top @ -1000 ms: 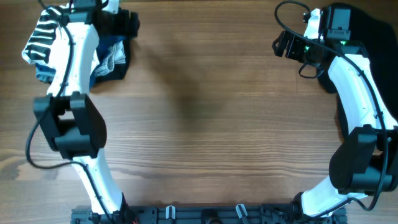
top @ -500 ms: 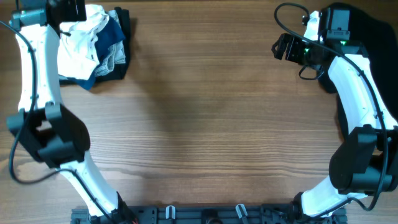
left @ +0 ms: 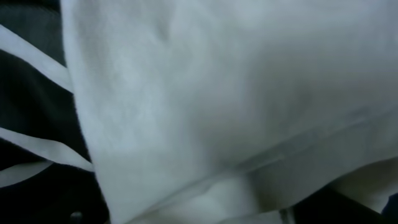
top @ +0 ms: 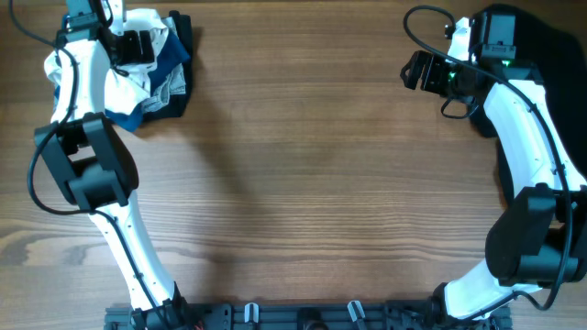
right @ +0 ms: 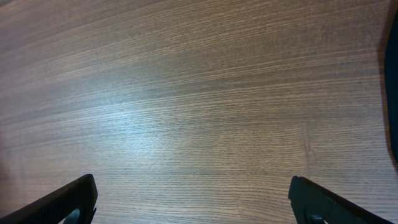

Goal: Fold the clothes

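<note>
The white T-shirt (top: 122, 84) lies bunched on a pile of clothes at the table's far left corner, with a blue garment (top: 171, 57), a grey one (top: 171, 88) and a black one (top: 180, 103). My left gripper (top: 138, 44) is buried in this pile and is open on the white T-shirt. White fabric (left: 217, 93) fills the left wrist view, with black and white stripes (left: 37, 124) at the left, and it hides the fingers. My right gripper (top: 415, 70) is open and empty over bare wood, its fingertips wide apart in the right wrist view (right: 199, 199).
A large plain black garment (top: 555, 37) lies at the far right corner, behind the right arm; its edge shows in the right wrist view (right: 393, 93). The wooden table (top: 303, 183) stretches between the two arms.
My left arm swung left and then down into the pile; the striped part no longer shows from above. The right arm has not moved.
</note>
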